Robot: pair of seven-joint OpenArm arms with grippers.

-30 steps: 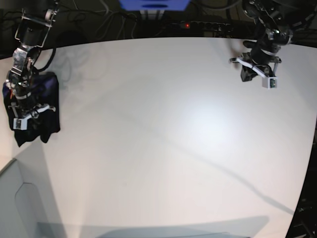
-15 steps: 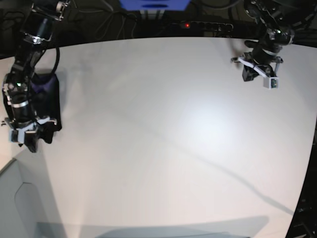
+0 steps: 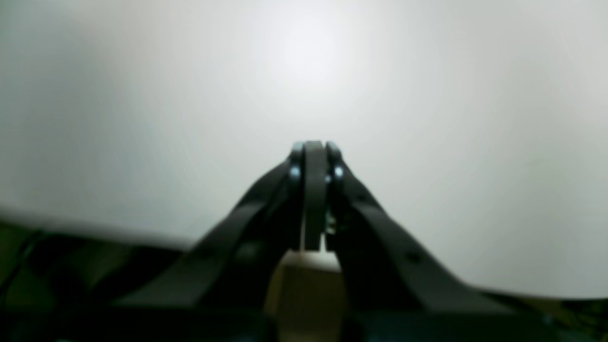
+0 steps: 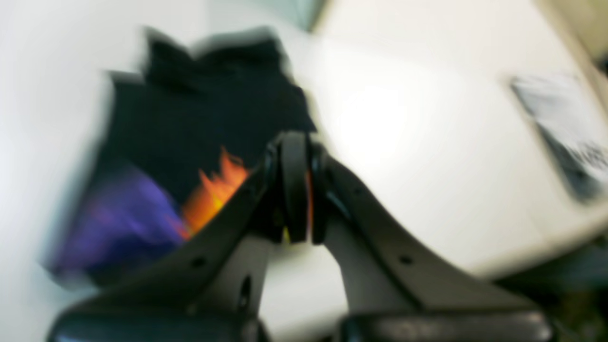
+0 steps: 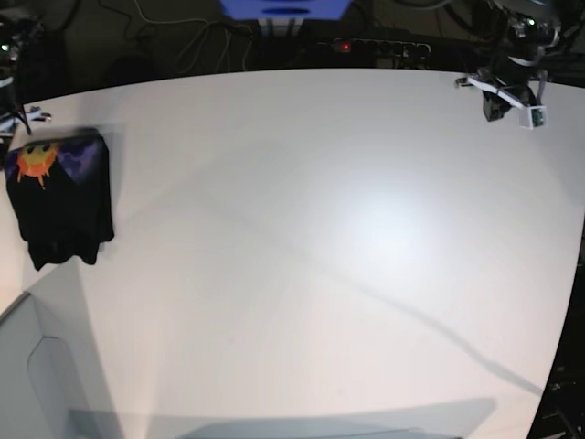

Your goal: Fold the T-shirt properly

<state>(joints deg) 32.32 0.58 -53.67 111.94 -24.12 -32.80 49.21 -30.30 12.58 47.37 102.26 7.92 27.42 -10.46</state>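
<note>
The black T-shirt point(image 5: 62, 203) lies folded into a small bundle at the table's far left, with the orange sun and purple print point(image 5: 38, 159) facing up at its far end. In the right wrist view it is blurred point(image 4: 190, 114) and lies on the table beyond the fingers. My right gripper point(image 4: 294, 142) is shut and empty, lifted off the shirt; in the base view only a bit of that arm point(image 5: 20, 113) shows at the left edge. My left gripper point(image 3: 313, 152) is shut and empty above bare white table, at the back right corner point(image 5: 496, 105).
The white table point(image 5: 320, 256) has its back edge in front of dark cables and a power strip point(image 5: 375, 46). A grey panel point(image 5: 37, 375) sits at the front left corner. A blurred grey sheet point(image 4: 560, 128) lies to the right in the right wrist view.
My right arm has lifted off the T-shirt and drawn back to the far left corner, uncovering the sun print. My left arm has drawn back toward the back right edge.
</note>
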